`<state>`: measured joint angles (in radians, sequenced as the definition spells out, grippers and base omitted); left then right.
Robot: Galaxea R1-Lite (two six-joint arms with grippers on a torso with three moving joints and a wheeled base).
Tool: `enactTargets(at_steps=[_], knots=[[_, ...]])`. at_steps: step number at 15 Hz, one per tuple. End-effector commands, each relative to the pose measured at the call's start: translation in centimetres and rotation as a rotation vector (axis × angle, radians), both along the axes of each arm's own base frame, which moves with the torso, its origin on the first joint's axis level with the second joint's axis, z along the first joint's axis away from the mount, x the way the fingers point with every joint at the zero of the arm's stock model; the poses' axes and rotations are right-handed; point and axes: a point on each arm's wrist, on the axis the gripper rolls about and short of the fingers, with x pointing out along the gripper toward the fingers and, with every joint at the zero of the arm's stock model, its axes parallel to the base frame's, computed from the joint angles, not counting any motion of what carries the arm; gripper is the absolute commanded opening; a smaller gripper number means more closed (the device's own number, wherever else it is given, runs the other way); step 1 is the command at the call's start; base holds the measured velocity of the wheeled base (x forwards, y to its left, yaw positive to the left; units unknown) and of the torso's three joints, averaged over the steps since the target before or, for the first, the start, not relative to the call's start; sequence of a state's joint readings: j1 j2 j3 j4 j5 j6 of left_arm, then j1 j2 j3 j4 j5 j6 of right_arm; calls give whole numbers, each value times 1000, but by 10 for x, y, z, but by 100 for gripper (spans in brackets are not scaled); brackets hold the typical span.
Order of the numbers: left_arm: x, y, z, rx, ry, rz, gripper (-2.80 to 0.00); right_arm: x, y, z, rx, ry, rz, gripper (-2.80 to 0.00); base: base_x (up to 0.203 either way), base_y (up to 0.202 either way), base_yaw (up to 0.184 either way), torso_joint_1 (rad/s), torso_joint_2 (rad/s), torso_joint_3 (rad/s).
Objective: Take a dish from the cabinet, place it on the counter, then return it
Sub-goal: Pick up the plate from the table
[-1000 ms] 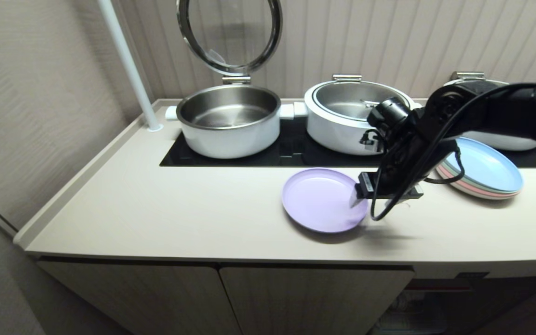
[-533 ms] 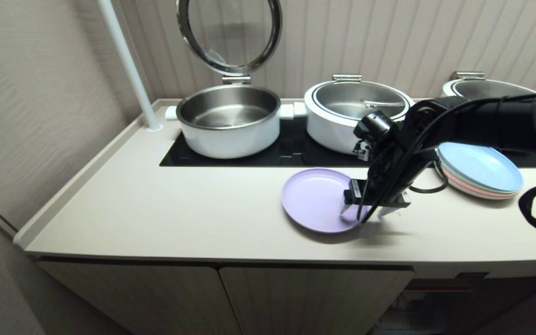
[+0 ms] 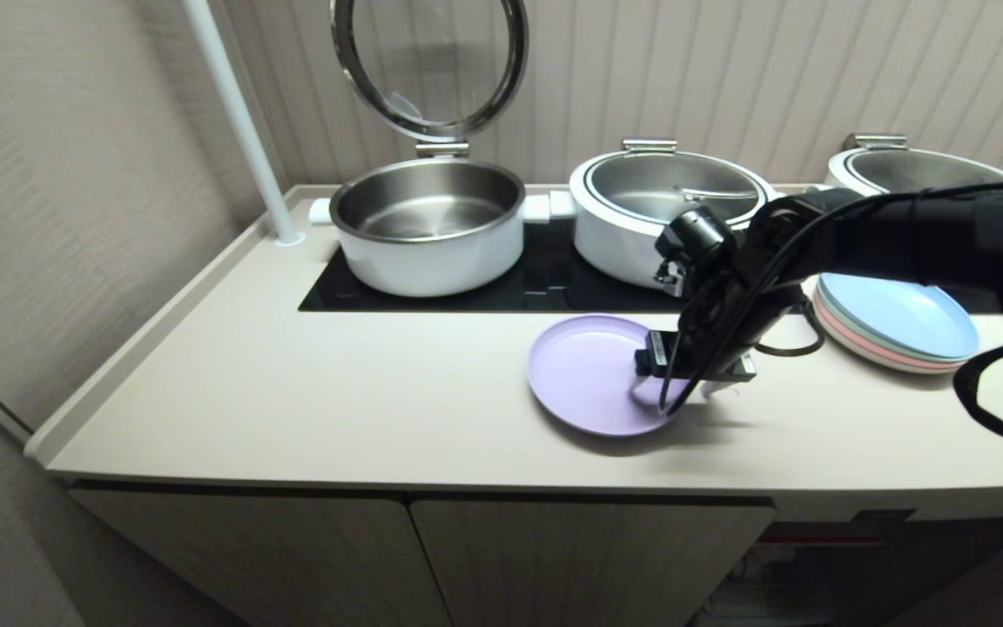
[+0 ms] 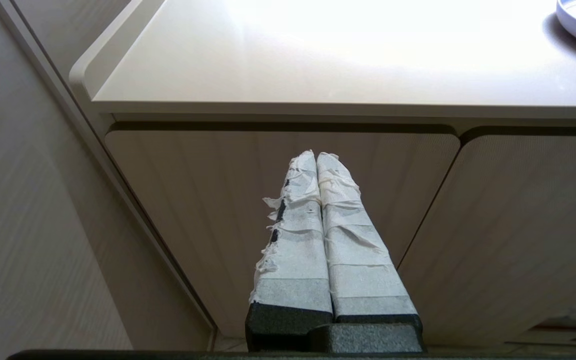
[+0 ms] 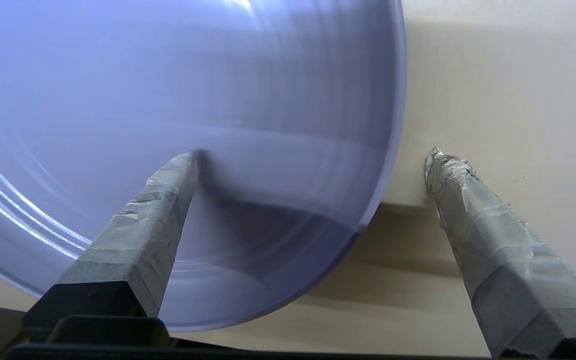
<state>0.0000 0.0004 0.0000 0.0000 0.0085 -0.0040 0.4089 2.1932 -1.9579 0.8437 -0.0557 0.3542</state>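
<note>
The lavender dish (image 3: 584, 374) lies flat on the cream counter (image 3: 336, 392), just in front of the black cooktop. My right gripper (image 3: 683, 392) points down over the dish's right rim and is open. In the right wrist view one taped finger (image 5: 168, 200) is low over the inside of the dish (image 5: 168, 85). The other finger (image 5: 463, 200) is outside the rim on the counter (image 5: 498, 75), and nothing is gripped. My left gripper (image 4: 316, 155) is shut and parked below the counter's edge, facing the cabinet doors (image 4: 208, 190). The cabinet (image 3: 380, 557) shows closed doors under the counter.
An open pot (image 3: 427, 226) with its raised lid, plus two more pots (image 3: 658, 209), stand on the cooktop (image 3: 545, 287). Stacked light-blue and pink plates (image 3: 898, 326) lie right of my arm. A white pole (image 3: 240, 122) rises at the back left. A dark cabinet opening (image 3: 815, 566) shows at lower right.
My right gripper has moved left and down onto the dish's right rim, with its fingers spread a little wider. The dish has stayed where it was.
</note>
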Motion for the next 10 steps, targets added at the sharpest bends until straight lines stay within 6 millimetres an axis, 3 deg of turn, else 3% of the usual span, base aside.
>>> enactTargets(at_steps=[1, 10], knots=[[0, 0, 0, -1, 0, 1, -280, 2, 1, -1, -9, -10, 7, 0, 0, 0, 0, 0, 0, 0], [0, 0, 0, -1, 0, 1, -280, 3, 1, -2, -31, -20, 42, 0, 0, 0, 0, 0, 0, 0]])
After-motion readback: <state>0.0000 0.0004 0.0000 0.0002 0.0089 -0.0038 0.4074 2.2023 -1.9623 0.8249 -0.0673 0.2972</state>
